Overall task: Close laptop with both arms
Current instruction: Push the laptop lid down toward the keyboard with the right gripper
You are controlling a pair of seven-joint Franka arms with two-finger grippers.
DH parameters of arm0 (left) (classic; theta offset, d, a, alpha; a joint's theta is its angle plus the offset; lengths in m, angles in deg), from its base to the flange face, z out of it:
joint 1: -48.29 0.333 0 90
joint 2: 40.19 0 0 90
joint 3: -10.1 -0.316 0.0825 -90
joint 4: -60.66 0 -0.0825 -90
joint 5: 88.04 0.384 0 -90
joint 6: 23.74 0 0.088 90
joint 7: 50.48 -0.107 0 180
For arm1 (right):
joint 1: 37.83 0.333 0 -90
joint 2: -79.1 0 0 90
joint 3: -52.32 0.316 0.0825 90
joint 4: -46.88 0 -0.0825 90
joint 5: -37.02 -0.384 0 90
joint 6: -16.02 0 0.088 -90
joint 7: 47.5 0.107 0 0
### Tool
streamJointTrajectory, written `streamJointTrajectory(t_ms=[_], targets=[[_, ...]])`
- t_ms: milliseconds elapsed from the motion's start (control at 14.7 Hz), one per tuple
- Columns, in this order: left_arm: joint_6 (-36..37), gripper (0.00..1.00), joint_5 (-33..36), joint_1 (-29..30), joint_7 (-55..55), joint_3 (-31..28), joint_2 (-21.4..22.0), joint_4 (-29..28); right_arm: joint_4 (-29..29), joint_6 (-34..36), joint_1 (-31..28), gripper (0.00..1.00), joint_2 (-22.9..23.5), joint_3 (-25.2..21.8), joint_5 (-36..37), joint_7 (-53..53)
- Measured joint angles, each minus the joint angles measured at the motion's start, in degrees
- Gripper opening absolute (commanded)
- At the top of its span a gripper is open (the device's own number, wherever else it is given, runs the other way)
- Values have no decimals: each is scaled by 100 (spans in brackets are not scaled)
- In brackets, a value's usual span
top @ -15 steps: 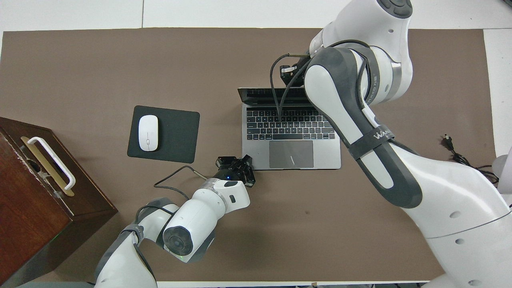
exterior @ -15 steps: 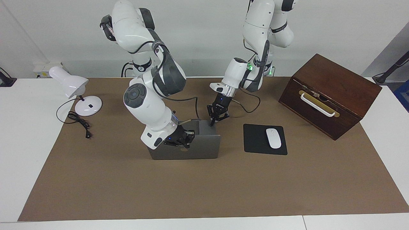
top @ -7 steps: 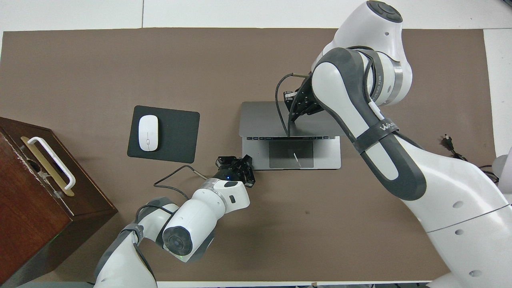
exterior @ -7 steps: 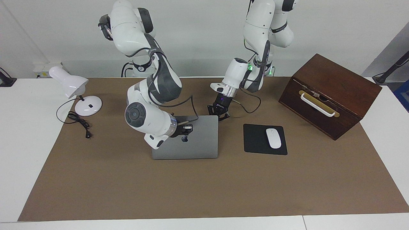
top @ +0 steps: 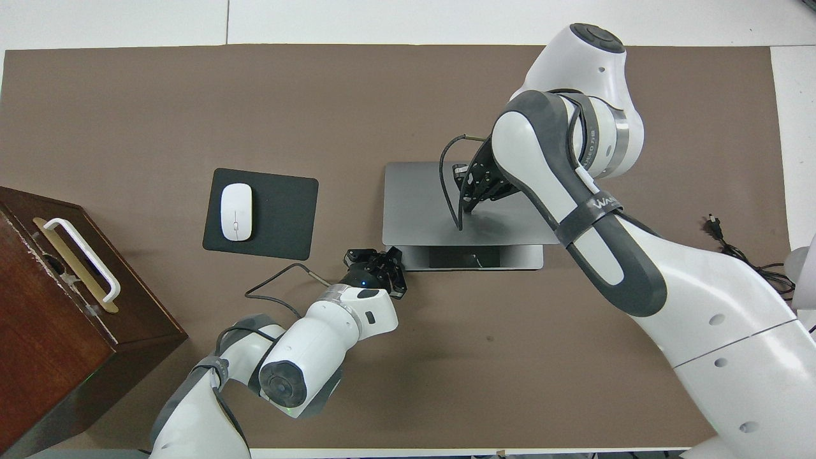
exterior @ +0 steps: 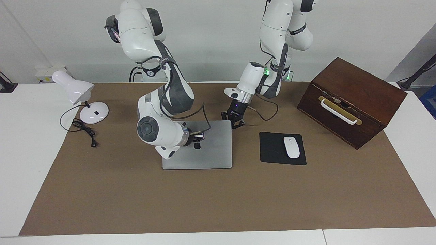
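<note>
Silver laptop [exterior: 211, 149] lid partly arm-covered

The right arm [exterior: 160, 132] covers one corner of the laptop [exterior: 211, 153] lid, and the right gripper's finger state is unreadable. The wooden box [top: 57, 306] and lamp [top: 804, 274] are cut off by the overhead view's edges.

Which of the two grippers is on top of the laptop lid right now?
The right gripper, on the laptop lid by the logo; the left gripper sits at its near corner.
</note>
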Motion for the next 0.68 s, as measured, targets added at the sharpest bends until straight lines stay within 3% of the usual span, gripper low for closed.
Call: streamJointTrajectory(t_ms=[681], targets=[[-4,0,55,15,-25,0,-2,0,-411,-10,61,0,-147,3,0,0]])
